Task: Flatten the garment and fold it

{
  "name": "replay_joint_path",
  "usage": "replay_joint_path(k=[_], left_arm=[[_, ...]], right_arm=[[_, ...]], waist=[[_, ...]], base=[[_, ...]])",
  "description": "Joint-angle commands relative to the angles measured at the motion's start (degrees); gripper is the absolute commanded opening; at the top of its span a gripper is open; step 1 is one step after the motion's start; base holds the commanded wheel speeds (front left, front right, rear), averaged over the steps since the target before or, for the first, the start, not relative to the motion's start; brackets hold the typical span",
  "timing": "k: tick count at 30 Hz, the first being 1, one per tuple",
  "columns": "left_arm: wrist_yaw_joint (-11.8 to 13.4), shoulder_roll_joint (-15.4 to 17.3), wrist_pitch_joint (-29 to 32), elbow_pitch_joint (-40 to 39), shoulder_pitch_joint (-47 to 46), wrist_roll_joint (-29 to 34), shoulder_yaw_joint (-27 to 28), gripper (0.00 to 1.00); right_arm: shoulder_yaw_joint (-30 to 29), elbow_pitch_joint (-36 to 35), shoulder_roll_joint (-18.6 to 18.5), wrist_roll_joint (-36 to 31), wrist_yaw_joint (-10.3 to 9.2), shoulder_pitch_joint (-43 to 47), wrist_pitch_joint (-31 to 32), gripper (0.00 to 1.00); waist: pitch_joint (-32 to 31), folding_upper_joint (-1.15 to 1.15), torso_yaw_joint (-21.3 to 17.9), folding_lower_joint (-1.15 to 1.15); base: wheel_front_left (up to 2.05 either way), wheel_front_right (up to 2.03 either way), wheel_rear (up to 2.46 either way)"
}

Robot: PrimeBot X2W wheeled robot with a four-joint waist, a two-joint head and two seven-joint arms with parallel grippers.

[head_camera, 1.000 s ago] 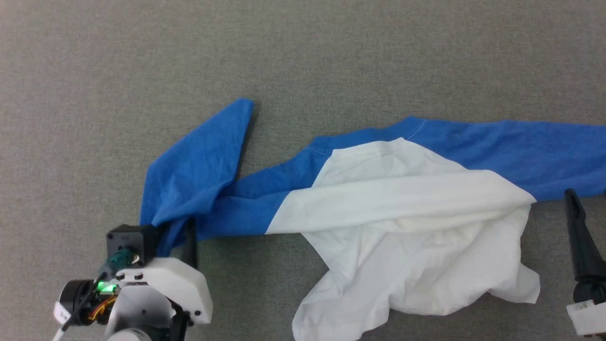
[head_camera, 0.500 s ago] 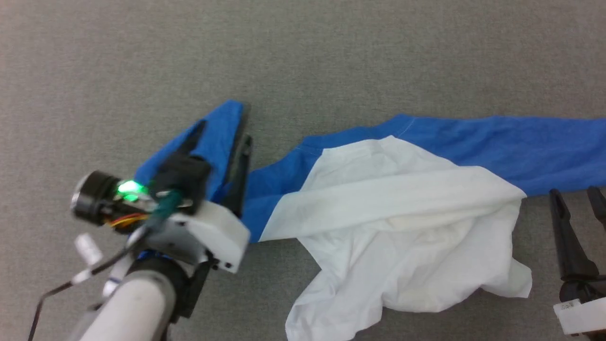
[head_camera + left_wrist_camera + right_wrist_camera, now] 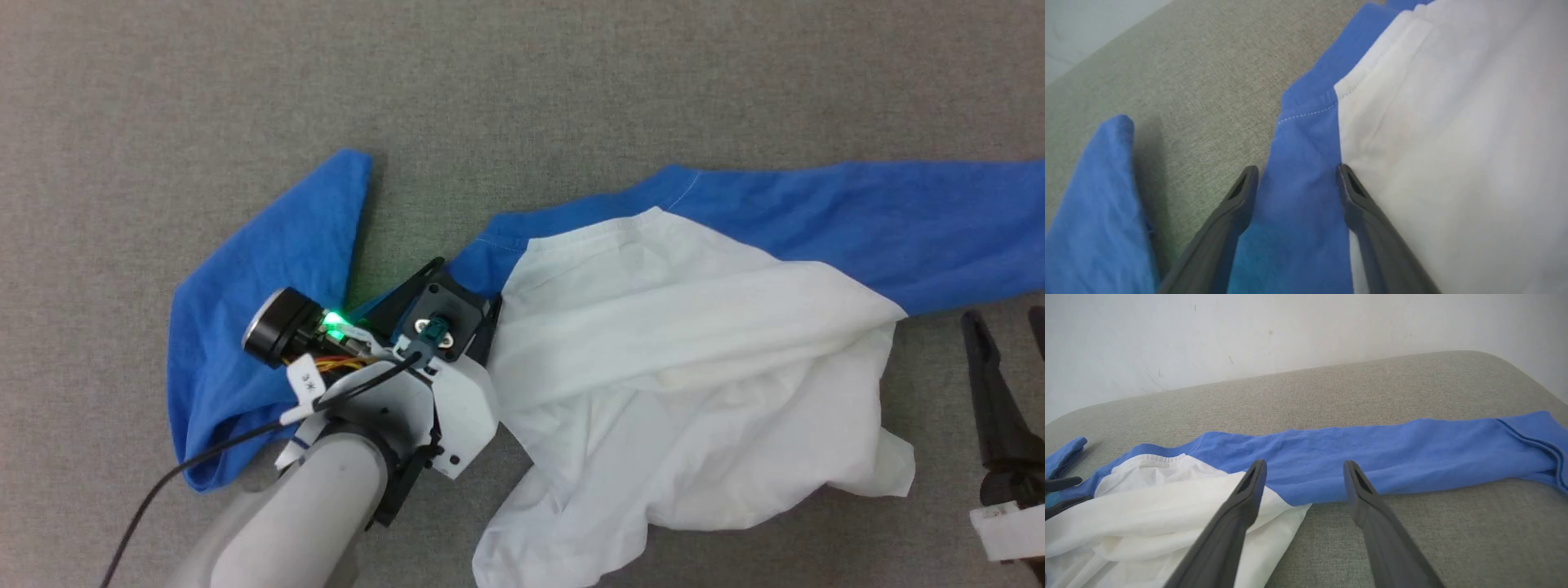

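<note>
blue shoulder of the garment (image 3: 1306, 159) lies inside the left claw (image 3: 1296, 179) — jaws spread apart.

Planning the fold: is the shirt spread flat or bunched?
Bunched. The shirt has its white body heaped in wrinkles, and the blue sleeve near the left tool doubles back.

The left arm (image 3: 310, 506) is a pale grey tube ending in an angular white shell (image 3: 453, 408). On it sit a black square block (image 3: 449, 310) with a teal plug (image 3: 435, 330), a black cylinder (image 3: 282, 331) with a silver cap, a green light (image 3: 333, 324), orange wires (image 3: 335, 365), a white tag (image 3: 309, 382) and a black cable (image 3: 204, 453). The left gripper (image 3: 1296, 171) and right gripper (image 3: 1304, 465) have long, dark grey, tapering fingers (image 3: 1237, 514) with slotted tips.
</note>
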Motion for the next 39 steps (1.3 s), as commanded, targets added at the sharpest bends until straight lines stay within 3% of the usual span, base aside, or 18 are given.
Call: replay_joint_path(k=[1,12,13,14,17,20,23,29,33,36,39], left_arm=[[0.0,-0.1,-0.1,1.7,-1.4,0.8,-0.6,1.0],[4.2,0.1,4.9,6.1,-0.4,2.6,0.0,1.0],[3.8,-0.1,6.5,6.0,0.4,1.3,-0.1,0.88],[3.4,-0.3,8.1,5.8,1.3,-0.1,-0.1,0.0],[2.1,-0.4,13.1,5.0,3.9,-4.3,0.2,0.0],[1.8,0.3,14.2,3.9,5.1,-6.0,0.7,0.0],[2.9,1.1,10.8,2.9,5.2,-4.5,1.3,0.0],[7.2,-0.8,-2.1,-1.8,7.1,-4.1,4.1,0.0],[9.1,-1.0,-6.6,-6.2,10.9,-4.1,4.6,0.0],[8.9,-0.5,-7.5,-7.9,12.3,-3.8,3.7,0.0],[8.3,-0.9,-8.1,-8.2,11.7,-3.7,2.9,0.0]], right_arm=[[0.1,0.2,-0.6,0.4,-0.05,-1.0,-0.5,1.0],[0.4,0.3,-2.3,1.0,-0.05,-1.1,-0.8,1.0],[0.5,0.4,-2.4,1.0,-0.05,-1.1,-0.7,1.0],[0.6,0.4,-2.5,1.0,-0.05,-1.1,-0.7,1.0],[0.8,0.5,-2.7,1.0,-0.05,-1.2,-0.6,1.0],[1.2,0.7,-2.6,0.9,-0.05,-1.3,-0.3,1.0],[1.6,0.8,-2.4,0.6,-0.05,-1.1,0.0,1.0],[1.5,0.7,-1.2,-0.5,-0.05,-0.1,0.6,1.0],[1.2,-0.2,-0.8,-1.2,-0.05,1.0,2.0,1.0],[1.7,-1.5,-2.9,0.4,-0.05,-0.1,4.4,1.0],[2.7,-1.8,-8.2,2.7,-0.05,-4.4,8.5,1.0]], waist=[[1.2,-0.01,0.1,-0.01],[2.5,-0.01,1.1,-0.01],[2.4,-0.01,1.2,-0.01],[2.3,-0.01,1.3,-0.01],[1.8,-0.01,1.4,-0.01],[1.1,-0.01,1.3,-0.01],[-0.2,-0.01,1.2,-0.01],[-4.0,-0.01,1.5,-0.01],[-5.9,-0.01,2.3,-0.01],[-6.0,-0.01,3.0,-0.01],[-4.9,-0.01,3.4,-0.01]], base=[[0.0,0.0,0.0],[0.0,0.0,0.0],[0.0,0.0,0.0],[0.0,0.0,0.0],[0.0,0.0,0.0],[0.0,0.0,0.0],[0.0,0.0,0.0],[0.0,0.0,0.0],[0.0,0.0,0.0],[0.0,0.0,0.0],[0.0,0.0,0.0]])
